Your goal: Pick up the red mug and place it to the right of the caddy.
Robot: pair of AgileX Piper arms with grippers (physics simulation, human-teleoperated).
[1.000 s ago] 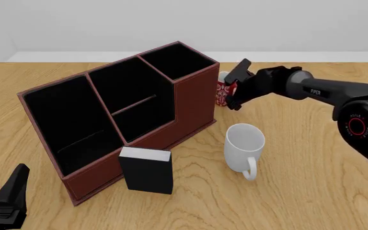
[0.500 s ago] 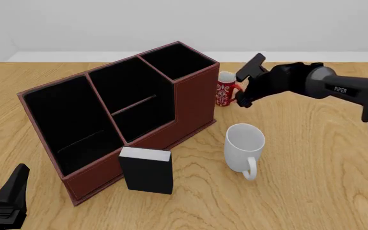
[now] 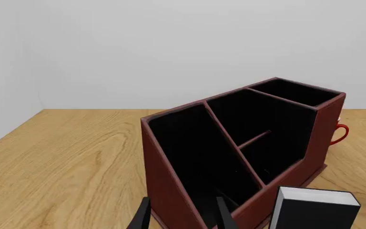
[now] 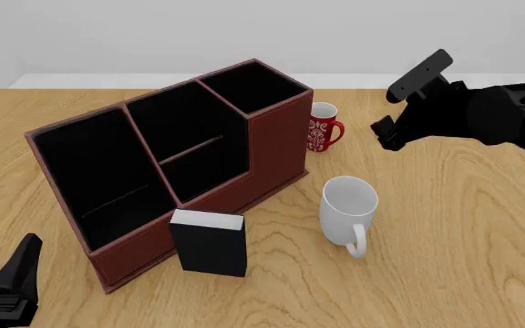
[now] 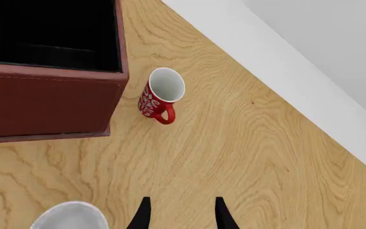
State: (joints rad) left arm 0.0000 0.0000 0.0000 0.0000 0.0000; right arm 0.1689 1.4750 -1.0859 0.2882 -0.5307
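**Red mug standing right of the caddy; placement judged done**

The red mug (image 4: 322, 127) is being seen upright on the table (image 4: 463, 239), just beside the right end wall of the caddy (image 4: 176, 160), its handle turned away from that wall. Nothing is being held by the right gripper (image 4: 407, 102): its fingers are being kept apart, raised and well clear of the mug. The left gripper (image 4: 11, 287) is being held low near the table's front edge, fingers likewise apart and empty. The white mug (image 4: 347, 212) and the black box (image 4: 210, 240) are being left untouched nearer the front. Little is judged to be remaining beyond retracting the right arm.
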